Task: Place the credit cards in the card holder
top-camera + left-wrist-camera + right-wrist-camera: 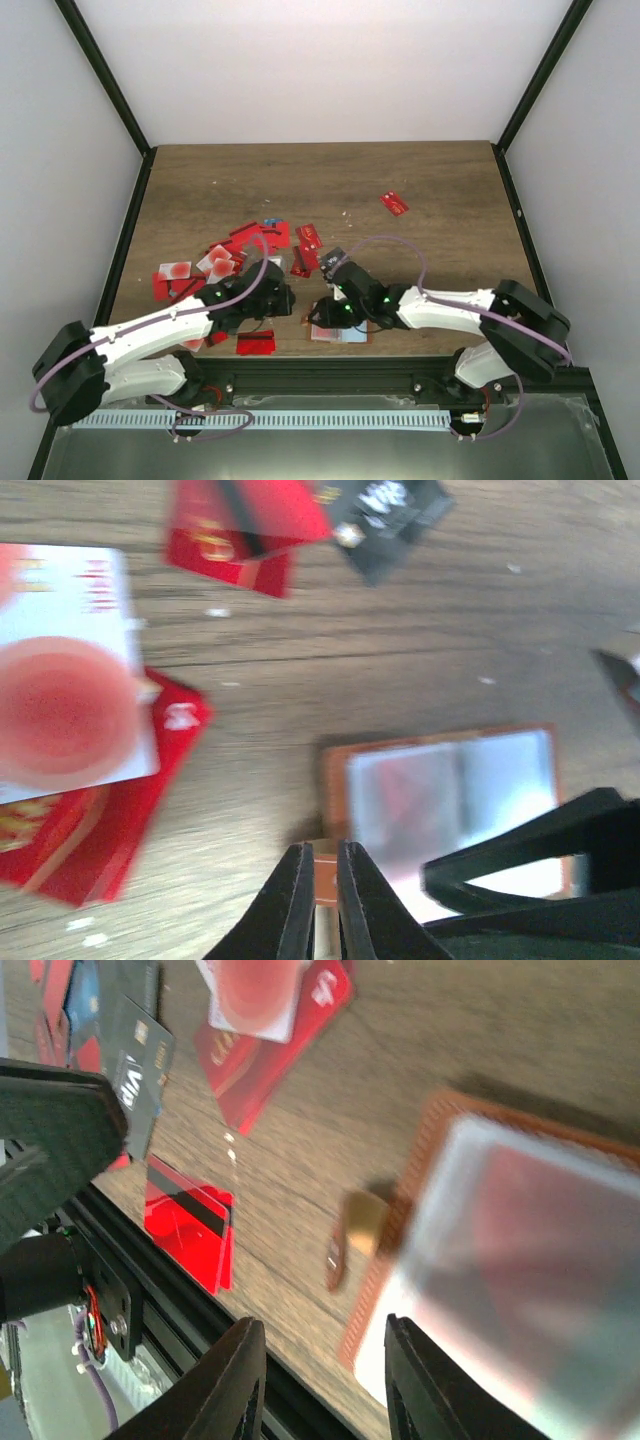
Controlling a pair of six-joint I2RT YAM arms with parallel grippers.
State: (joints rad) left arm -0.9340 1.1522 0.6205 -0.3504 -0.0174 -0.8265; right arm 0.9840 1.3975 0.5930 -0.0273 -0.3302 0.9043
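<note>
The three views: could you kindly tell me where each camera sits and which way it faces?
Top: above and behind, looking down at the table; left arm and right arm show.
Left wrist: on that wrist, looking down at the holder; left fingers, shut, show.
Right wrist: likewise, over the holder; right fingers, apart, show.
Both wrists share the holder.

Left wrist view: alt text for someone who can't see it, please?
An open orange-brown card holder lies on a wooden table, the shut left gripper poised at its edge. Red, white and black credit cards lie around; the right gripper shows lower right.
</note>
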